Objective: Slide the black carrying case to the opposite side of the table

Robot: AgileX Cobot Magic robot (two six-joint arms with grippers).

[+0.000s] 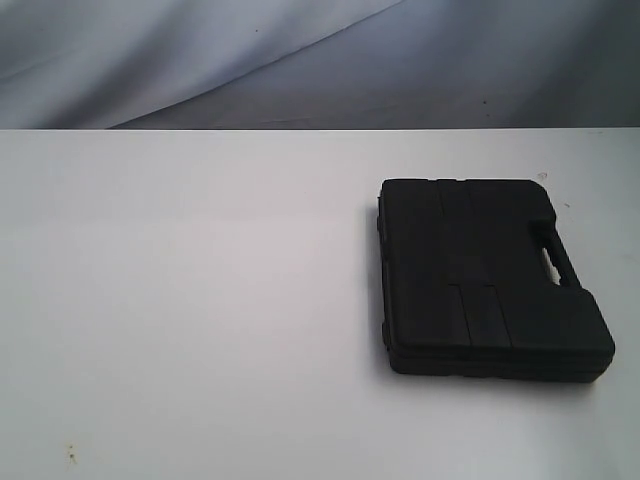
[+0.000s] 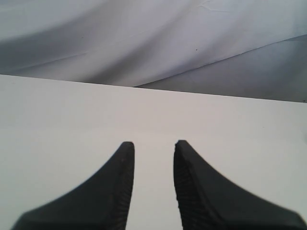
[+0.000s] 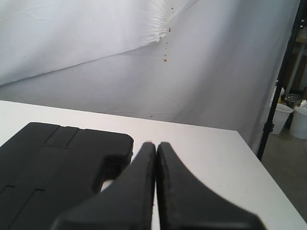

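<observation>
Exterior view, I see the case flat on the bench, right of middle; wrist views, my left jaws parted and empty, my right jaws closed on nothing, just beside the case.

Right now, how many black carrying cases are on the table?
1. The black rectangular plastic carrying case lies flat on the right half of the white flat table in the exterior view, handle cut-out facing right. No second one shows.

Backdrop: a pale cloth was hung in long diagonal folds.
Marks: small red specks were scattered on it.
Stand: a black pole was set beside the cloth.
Floor: white buckets were placed on grey flooring.
</observation>
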